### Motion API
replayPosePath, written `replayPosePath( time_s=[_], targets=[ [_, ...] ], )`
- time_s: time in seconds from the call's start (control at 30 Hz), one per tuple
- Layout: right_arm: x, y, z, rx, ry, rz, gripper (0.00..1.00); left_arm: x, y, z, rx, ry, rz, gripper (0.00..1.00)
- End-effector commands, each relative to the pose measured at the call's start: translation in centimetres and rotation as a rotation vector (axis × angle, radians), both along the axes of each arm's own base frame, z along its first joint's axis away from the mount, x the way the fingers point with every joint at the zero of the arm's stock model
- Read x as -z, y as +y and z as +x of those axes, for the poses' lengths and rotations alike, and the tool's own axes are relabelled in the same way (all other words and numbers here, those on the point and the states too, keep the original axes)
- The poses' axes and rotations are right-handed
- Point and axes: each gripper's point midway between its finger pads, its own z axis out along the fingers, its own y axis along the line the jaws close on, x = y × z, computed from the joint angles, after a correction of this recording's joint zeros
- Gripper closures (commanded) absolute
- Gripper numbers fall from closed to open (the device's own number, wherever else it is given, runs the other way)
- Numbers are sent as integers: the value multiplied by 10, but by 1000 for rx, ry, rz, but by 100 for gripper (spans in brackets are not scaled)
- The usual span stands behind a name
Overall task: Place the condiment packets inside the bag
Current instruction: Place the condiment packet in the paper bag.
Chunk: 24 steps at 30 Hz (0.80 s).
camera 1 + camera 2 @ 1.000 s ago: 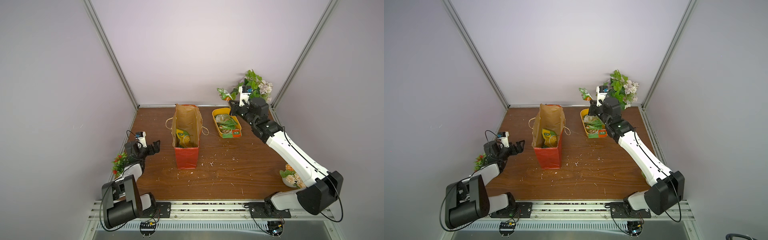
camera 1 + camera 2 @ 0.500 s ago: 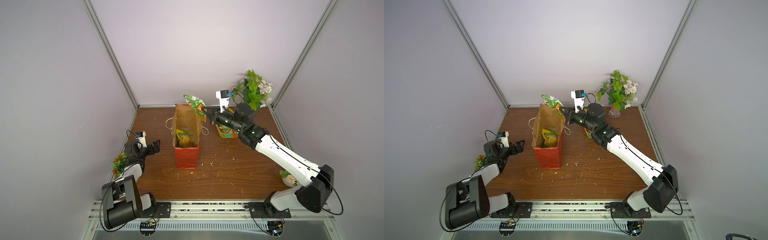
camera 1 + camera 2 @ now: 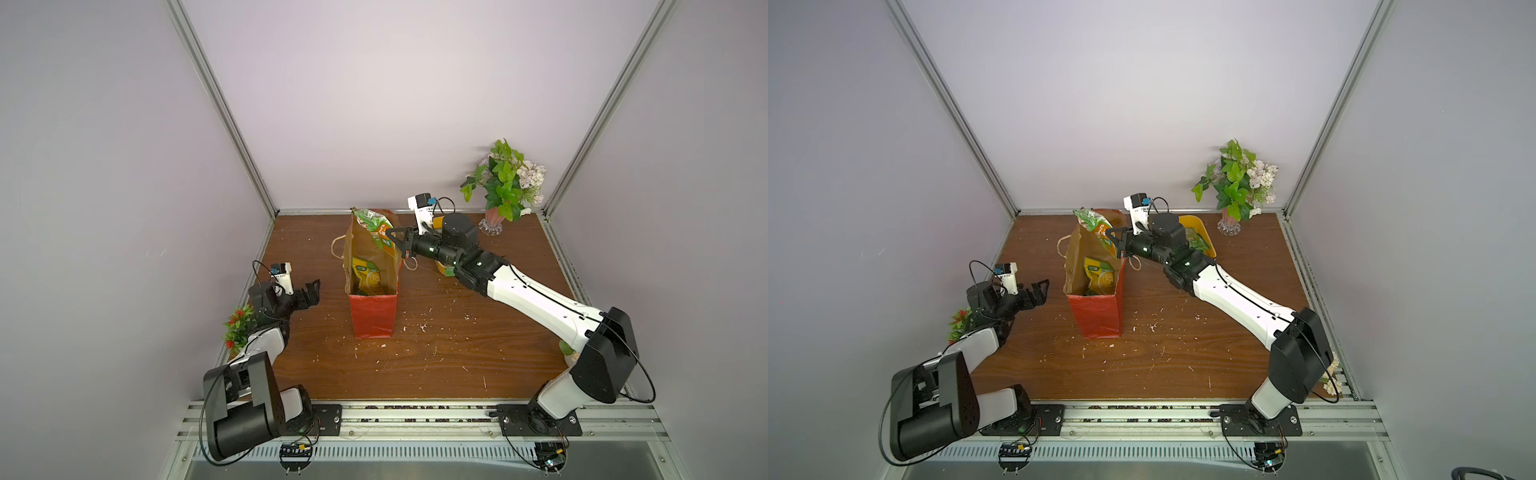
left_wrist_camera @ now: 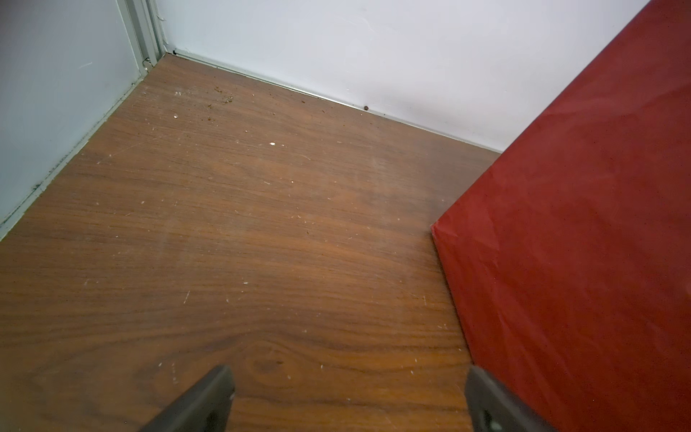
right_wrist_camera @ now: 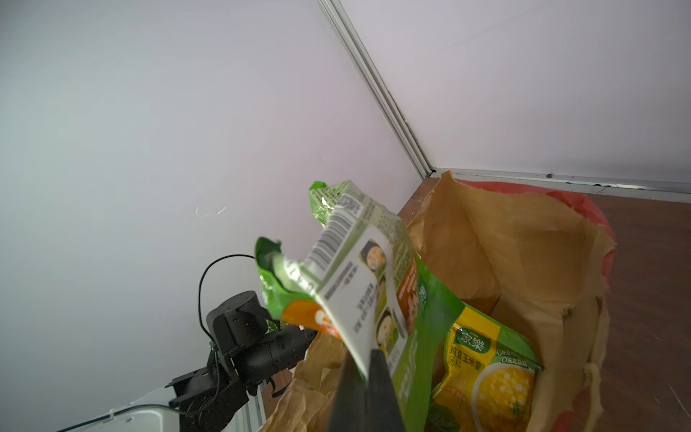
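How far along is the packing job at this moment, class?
Done: a yellow packet lies inside the bag. In hand: the right gripper pinches a green packet over the bag's mouth, not yet released. To do: more packets wait in the yellow tub. The left gripper is open and empty.

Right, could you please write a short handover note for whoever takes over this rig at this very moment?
The left gripper is open and empty, low beside the bag and not touching it.
The right gripper is shut on a green packet, held over the bag's open mouth.
Done: a yellow packet lies inside the bag.
Left: release the held packet into the bag, then fetch the remaining packets from the yellow tub behind the right arm. Their number cannot be told.
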Motion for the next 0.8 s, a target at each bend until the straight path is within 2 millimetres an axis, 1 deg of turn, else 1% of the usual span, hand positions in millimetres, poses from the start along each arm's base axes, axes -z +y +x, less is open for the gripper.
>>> replayPosePath(
  time_s=[0.0, 0.07, 0.17, 0.2, 0.3, 0.37, 0.43, 0.5, 0.53, 0.6, 0.63, 0.7, 0.77],
  targets=[
    [-44, -1, 1, 16, -97, 38, 75, -7, 3, -1, -1, -27, 10, 0],
    [-52, -4, 0, 26, -115, 22, 66, -7, 3, -1, -1, -28, 10, 0],
    [-69, -18, -1, 75, -169, -3, 55, -8, 4, -1, -3, -30, 11, 0],
    [-75, -25, -1, 102, -190, -14, 53, -7, 4, -1, -2, -30, 11, 0],
    [-85, -52, 3, 193, -233, -48, 48, -7, 3, -1, -2, -27, 10, 0],
    [-85, -75, 12, 257, -239, -73, 45, -7, 3, -1, -1, -29, 10, 0],
    [-76, -99, 25, 316, -230, -114, 40, -7, 3, -2, -1, -27, 9, 0],
    [-61, -121, 40, 365, -213, -175, 36, -7, 3, -1, 0, -29, 9, 0],
    [-50, -131, 49, 388, -204, -219, 34, -7, 3, -1, -1, -29, 8, 0],
    [-24, -145, 65, 408, -186, -341, 29, -8, 4, -1, -3, -31, 10, 0],
    [-10, -150, 72, 414, -175, -409, 27, -8, 4, -1, -3, -30, 10, 0],
    [28, -160, 87, 429, -134, -562, 24, -8, 4, -1, -4, -30, 10, 0],
    [63, -171, 100, 449, -83, -675, 24, -8, 4, -1, -4, -30, 10, 0]
  ],
)
